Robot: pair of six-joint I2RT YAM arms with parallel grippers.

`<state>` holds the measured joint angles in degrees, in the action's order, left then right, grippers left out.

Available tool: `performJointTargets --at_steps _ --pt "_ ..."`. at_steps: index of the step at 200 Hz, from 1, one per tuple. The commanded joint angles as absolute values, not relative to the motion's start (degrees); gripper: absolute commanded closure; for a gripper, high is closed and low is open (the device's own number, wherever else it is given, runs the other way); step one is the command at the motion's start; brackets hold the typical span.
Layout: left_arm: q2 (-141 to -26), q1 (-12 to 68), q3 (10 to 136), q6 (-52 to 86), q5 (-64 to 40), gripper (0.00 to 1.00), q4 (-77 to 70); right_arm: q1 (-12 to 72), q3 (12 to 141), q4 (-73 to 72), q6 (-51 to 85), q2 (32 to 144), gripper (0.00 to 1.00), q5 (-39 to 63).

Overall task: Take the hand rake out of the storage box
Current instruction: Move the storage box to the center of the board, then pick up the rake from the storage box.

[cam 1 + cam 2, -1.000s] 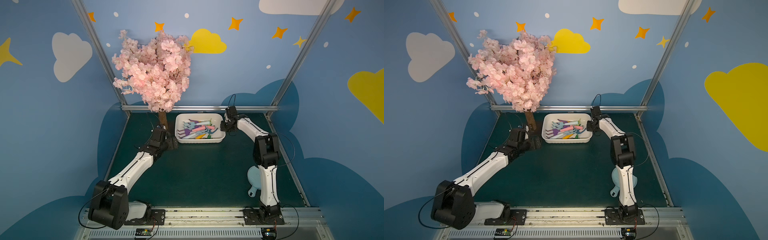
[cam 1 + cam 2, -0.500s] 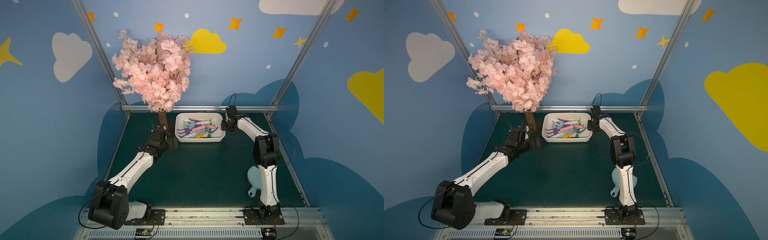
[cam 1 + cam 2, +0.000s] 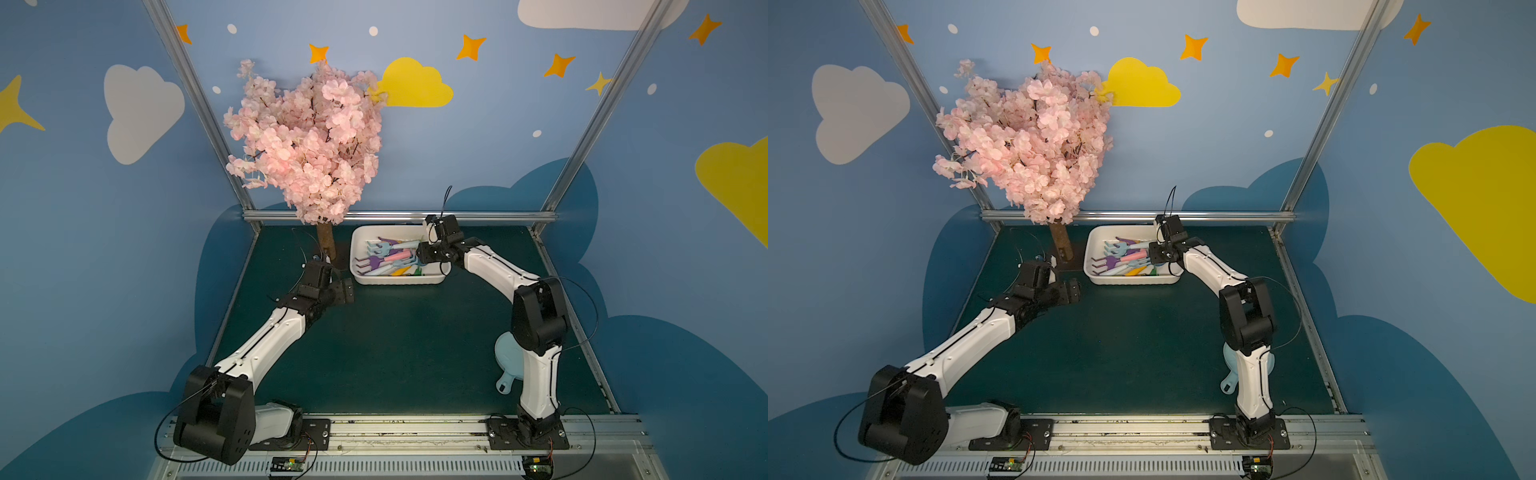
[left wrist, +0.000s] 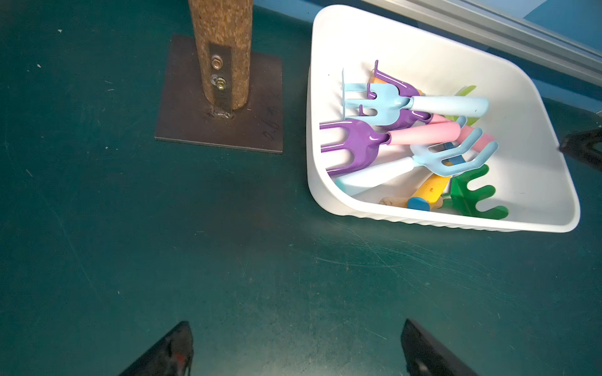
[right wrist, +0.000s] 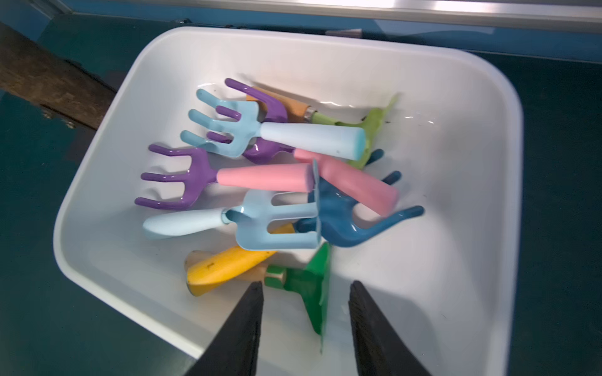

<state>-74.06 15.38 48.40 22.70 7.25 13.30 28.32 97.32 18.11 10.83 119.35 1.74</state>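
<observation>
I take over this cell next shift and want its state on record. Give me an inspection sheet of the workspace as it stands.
Surface: dark green mat, fine scratches.
Job's things: white storage box at the back edge, holding a pile of coloured hand rakes; none taken out yet.
Clutter: pale blue dish with a handle, partly hidden by the right arm; pink blossom tree on a metal base plate beside the box.
Grippers: left gripper open over bare mat; right gripper open above the green rake, holding nothing.
Cables: black cables loop off both arms; none seen in the box.
Surroundings: blue walls with clouds and stars; aluminium frame.
</observation>
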Motion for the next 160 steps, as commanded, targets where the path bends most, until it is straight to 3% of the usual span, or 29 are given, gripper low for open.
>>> performJointTargets --at_steps 1,20,48,79,137,160 --pt "-72.5 15.1 47.2 22.6 6.9 0.00 13.1 28.6 100.3 13.7 8.1 123.9 0.56 0.0" --pt "-72.2 15.1 47.0 22.5 6.9 0.00 13.4 28.6 103.1 14.4 7.9 127.3 0.62 0.2" --pt "-71.4 15.1 46.3 22.3 7.6 0.00 14.1 28.5 104.4 13.7 8.2 130.3 0.63 0.6" --pt "-70.8 15.1 45.7 22.4 7.9 0.00 14.3 28.5 105.7 12.0 7.6 132.2 0.79 2.5" --pt "-69.7 15.2 45.2 23.0 6.9 0.00 14.4 28.3 109.1 13.1 3.7 132.4 1.00 0.8" --pt "-69.0 15.1 45.2 22.9 6.9 0.00 14.6 28.3 108.1 13.3 2.8 130.1 1.00 0.6"
